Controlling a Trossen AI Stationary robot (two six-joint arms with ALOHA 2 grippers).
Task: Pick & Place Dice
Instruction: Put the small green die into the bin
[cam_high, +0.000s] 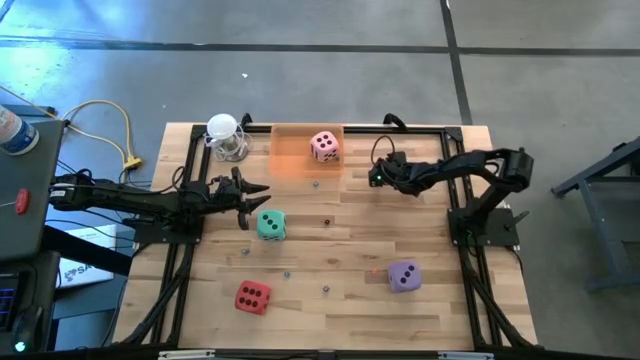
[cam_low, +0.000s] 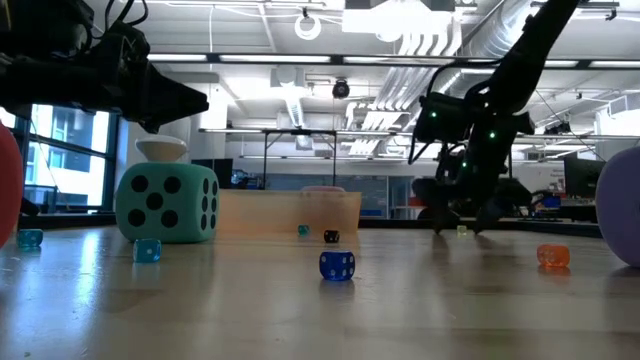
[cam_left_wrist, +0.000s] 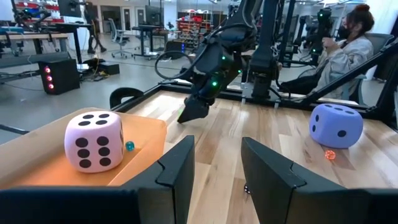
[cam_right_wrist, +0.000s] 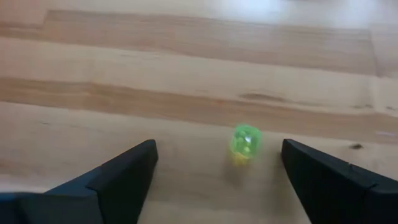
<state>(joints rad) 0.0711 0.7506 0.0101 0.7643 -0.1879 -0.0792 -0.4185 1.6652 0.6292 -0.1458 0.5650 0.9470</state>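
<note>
Scattering across the wooden worktop are four soft cubes with dark pips. The pink die sits in a shallow orange tray at the far edge, near its middle. The teal die lies left of centre, the red die near the front edge on the left, and the purple die toward the front right, all well apart from one another.

Small translucent dice dot the boards: a blue one, an orange one and a bright green one. The right claw hangs just above the boards right of the tray, its fingers spread apart with the tiny green die lying between them, untouched. The left claw hovers just beside the teal die, on its far side, fingers partly apart and holding nothing.

A clear, white-topped object stands near the far left corner, beside the tray. A black frame rims the worktop.

The planks are pale, smooth, with darker grain bands. Grey concrete floor surrounds the worktop; beyond it lie desks, ceiling ducts and a seated person.
</note>
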